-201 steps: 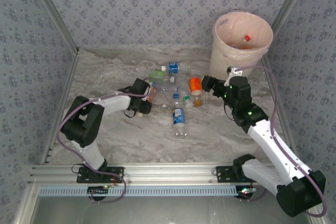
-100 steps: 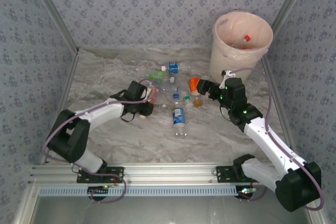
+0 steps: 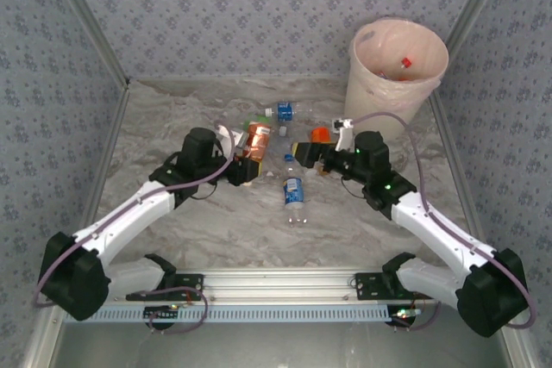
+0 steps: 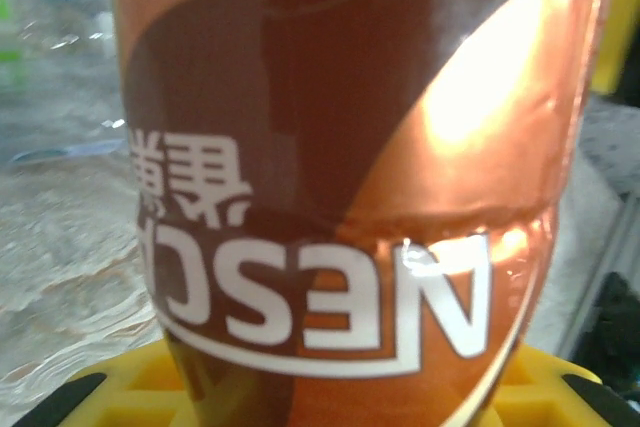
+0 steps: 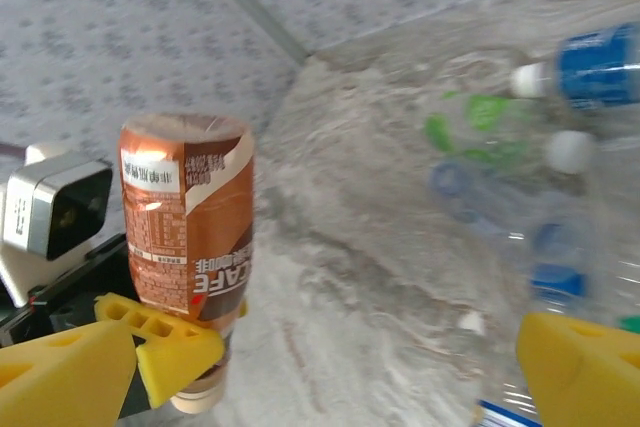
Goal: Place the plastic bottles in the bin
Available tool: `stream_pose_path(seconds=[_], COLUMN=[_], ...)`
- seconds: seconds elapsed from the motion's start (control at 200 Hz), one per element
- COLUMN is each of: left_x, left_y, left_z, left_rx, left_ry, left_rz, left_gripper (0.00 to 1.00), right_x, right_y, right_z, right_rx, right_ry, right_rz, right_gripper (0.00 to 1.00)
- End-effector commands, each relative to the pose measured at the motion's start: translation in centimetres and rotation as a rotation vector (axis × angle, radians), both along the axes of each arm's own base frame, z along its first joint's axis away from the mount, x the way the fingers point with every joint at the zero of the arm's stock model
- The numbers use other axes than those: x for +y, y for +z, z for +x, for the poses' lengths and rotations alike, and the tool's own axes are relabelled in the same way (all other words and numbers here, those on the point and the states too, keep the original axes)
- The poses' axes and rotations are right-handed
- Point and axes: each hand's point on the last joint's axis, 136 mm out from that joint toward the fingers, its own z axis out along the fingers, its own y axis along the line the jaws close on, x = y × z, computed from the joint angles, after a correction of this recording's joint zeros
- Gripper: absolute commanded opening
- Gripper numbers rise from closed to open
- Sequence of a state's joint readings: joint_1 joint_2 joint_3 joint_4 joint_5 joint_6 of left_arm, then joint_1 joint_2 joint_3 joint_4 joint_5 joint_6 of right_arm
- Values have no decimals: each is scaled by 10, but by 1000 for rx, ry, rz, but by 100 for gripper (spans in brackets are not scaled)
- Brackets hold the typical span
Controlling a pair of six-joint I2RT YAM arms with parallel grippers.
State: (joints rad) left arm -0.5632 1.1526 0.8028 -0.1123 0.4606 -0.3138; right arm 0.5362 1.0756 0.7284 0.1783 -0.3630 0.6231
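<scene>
Bottles [image 3: 294, 191] litter marbled table [image 3: 216, 230] between floral-papered walls [image 3: 259, 15].

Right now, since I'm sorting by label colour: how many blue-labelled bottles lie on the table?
2. The far blue-labelled bottle lies left of the bin; the near blue-labelled bottle lies nearer the robot, in front of the pile. The clutter may hide others.

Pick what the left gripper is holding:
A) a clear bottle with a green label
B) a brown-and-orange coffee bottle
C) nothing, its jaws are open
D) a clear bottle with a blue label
B: the left gripper is shut on the brown-and-orange coffee bottle, and the left wrist view shows that bottle's label close up between its yellow fingers.
</scene>
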Motion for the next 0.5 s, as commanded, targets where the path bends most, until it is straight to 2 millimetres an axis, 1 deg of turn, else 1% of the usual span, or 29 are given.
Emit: stream_pose_path(seconds=[0.0,0.065,0.155,0.23,0.325,0.4,0.495], left_x=[-14,-17,-21,-25,-31,-34,-37], left_y=[37,46,54,61,64,63,63], left_z=[-16,-22,-27,-28,-33,-34,-35], left_rx=[-64,-78,-76,-80,-78,-79,-84], left_ry=[-100,-135,-172,-195,-233,-242,-255], left_rz=[-156,-191,-228,-265,-288,-288,-292], left_gripper=[24,24,24,25,25,25,26], right_x=[32,41,54,62,69,74,80], right_y=[48,56,66,68,64,73,77], right_z=[-17,-19,-20,-20,-14,-14,-15], right_rx=[-104,-127,-158,-175,-176,-184,-197], right_ry=[164,197,245,273,278,296,317], right_rz=[107,124,148,160,170,219,228], right_gripper=[100,100,100,100,100,100,100])
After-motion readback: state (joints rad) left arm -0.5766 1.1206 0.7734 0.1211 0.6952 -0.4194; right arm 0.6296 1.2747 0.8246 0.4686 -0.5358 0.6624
